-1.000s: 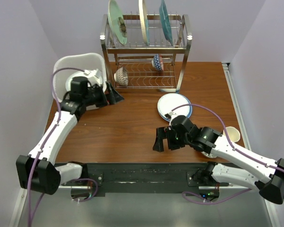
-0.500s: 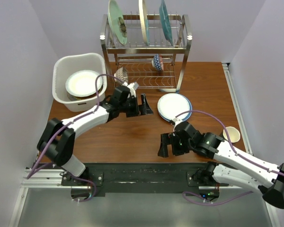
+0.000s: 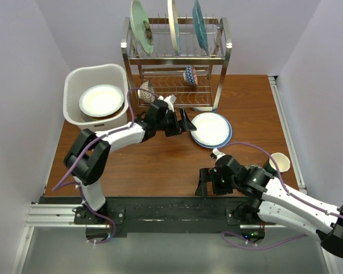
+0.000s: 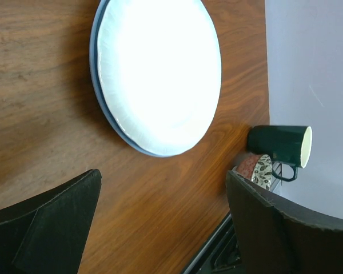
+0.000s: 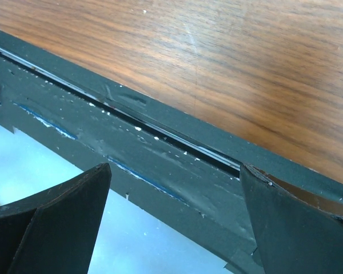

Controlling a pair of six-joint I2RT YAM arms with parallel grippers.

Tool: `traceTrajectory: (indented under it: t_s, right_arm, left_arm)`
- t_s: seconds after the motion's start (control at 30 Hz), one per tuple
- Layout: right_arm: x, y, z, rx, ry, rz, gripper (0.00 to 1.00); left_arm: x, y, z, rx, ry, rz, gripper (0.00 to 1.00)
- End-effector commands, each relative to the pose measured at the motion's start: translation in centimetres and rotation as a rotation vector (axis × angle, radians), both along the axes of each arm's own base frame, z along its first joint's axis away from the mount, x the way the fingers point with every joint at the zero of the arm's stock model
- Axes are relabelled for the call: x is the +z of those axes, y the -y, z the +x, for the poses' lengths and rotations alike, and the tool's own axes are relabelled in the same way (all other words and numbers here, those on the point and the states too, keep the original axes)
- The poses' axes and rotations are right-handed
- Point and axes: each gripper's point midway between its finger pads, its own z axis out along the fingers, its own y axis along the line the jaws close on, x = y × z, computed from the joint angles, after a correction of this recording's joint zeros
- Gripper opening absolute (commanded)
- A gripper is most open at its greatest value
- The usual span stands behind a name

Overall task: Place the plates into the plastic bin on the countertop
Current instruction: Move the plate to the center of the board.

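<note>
Black mounting rail (image 3: 171, 214) and reddish wood worktop (image 3: 154, 162) lay under my right pincer (image 3: 202, 182), which hung spread and empty at the near edge. Farther in, my left pincer (image 3: 184, 122) was spread wide too, gripping nothing, just beside a white plate (image 3: 211, 129) that lay stacked on a blue plate (image 4: 94, 57) on the worktop. At the far left sat the plastic bin (image 3: 97, 67) with a pale plate (image 3: 101, 100) lying flat inside. Beyond, three upright plates (image 3: 141, 25) stood on edge in the top tier of a wire rack (image 3: 220, 54).
</note>
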Motion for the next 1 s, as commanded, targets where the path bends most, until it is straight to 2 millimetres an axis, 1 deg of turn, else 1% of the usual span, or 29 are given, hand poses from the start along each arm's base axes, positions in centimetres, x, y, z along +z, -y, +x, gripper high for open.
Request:
traceTrajectory:
  t_s: [0.0,0.03,0.07,0.1,0.13,0.17,0.2,0.23,0.3,0.33,0.6,0.73,0.97]
  right_arm:
    - [-0.1,0.0,-0.5,-0.005,-0.022,0.013,0.99]
    - [-0.2,0.1,-0.6,-0.004,-0.023,0.012,0.99]
    - [-0.3,0.2,-0.6,-0.005,-0.025,0.010,0.99]
    - [-0.3,0.3,-0.6,-0.007,-0.023,0.008,0.99]
    - [-0.4,0.3,-0.6,-0.008,-0.026,0.006,0.99]
    - [-0.3,0.3,-0.6,-0.008,-0.023,0.010,0.99]
    - [-0.4,0.3,-0.7,-0.008,-0.024,0.010,0.99]
    - [-0.5,0.4,-0.7,-0.010,-0.025,0.009,0.99]
    - [-0.4,0.4,-0.6,-0.011,-0.023,0.007,0.99]
    - [-0.5,0.4,-0.7,-0.010,-0.024,0.006,0.99]
    - [-0.2,0.6,-0.6,-0.016,-0.016,0.001,0.99]
    - [-0.2,0.7,-0.5,-0.020,-0.012,-0.002,0.99]
    - [-0.1,0.7,-0.3,-0.018,-0.008,-0.010,0.99]
  left_arm:
    - [1.5,2.0,1.5,0.002,0.035,-0.075,0.94]
    - [1.7,2.2,1.8,0.004,0.040,-0.080,0.94]
    - [1.2,2.4,1.9,0.002,0.029,-0.074,0.94]
    - [1.1,2.5,2.1,0.004,0.030,-0.072,0.94]
    - [1.5,2.6,2.5,0.006,0.036,-0.078,0.93]
    - [1.0,2.8,2.6,0.006,0.027,-0.073,0.93]
    - [1.2,3.0,2.8,0.005,0.034,-0.077,0.93]
    - [0.8,3.1,2.9,0.007,0.026,-0.074,0.92]
    - [0.7,3.3,3.2,0.010,0.021,-0.080,0.90]
    - [0.2,3.4,3.3,0.011,0.012,-0.077,0.90]
    - [-1.5,4.0,3.7,0.023,-0.023,-0.093,0.83]
    - [-1.6,4.2,3.8,0.022,-0.017,-0.105,0.81]
    - [-1.2,4.5,3.7,0.016,-0.013,-0.135,0.73]
